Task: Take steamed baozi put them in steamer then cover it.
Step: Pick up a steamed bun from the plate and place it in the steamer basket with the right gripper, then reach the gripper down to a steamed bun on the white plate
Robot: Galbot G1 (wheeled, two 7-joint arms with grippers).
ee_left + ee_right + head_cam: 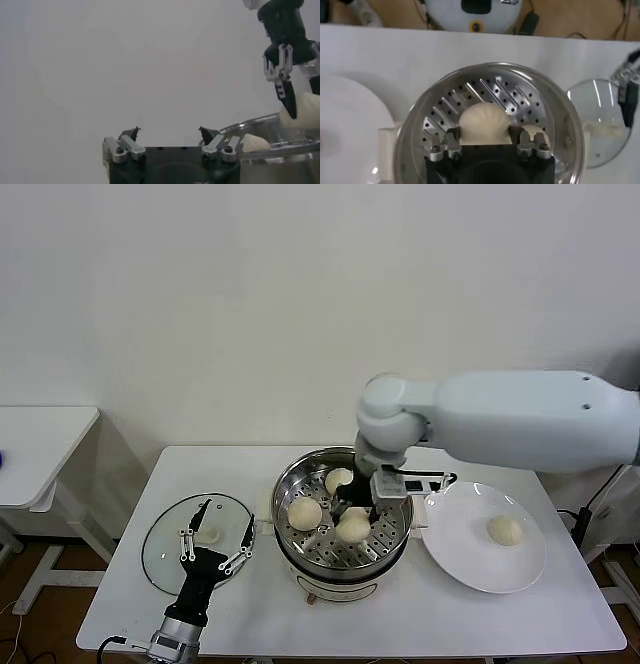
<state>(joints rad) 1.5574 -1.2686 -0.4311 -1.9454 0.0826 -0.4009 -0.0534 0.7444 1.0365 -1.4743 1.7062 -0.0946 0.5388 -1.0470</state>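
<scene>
On the white table against a plain white wall, left of the steamer: glass cover under the spread, empty left gripper; inside: right gripper clasping one of three baozi; right: plate with the fourth.

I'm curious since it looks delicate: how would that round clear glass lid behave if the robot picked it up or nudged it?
The round clear glass lid is probably rigid, breakable. Lying flat on the white table, it would likely slide, not roll. Its cream handle seems the safest grip.
</scene>
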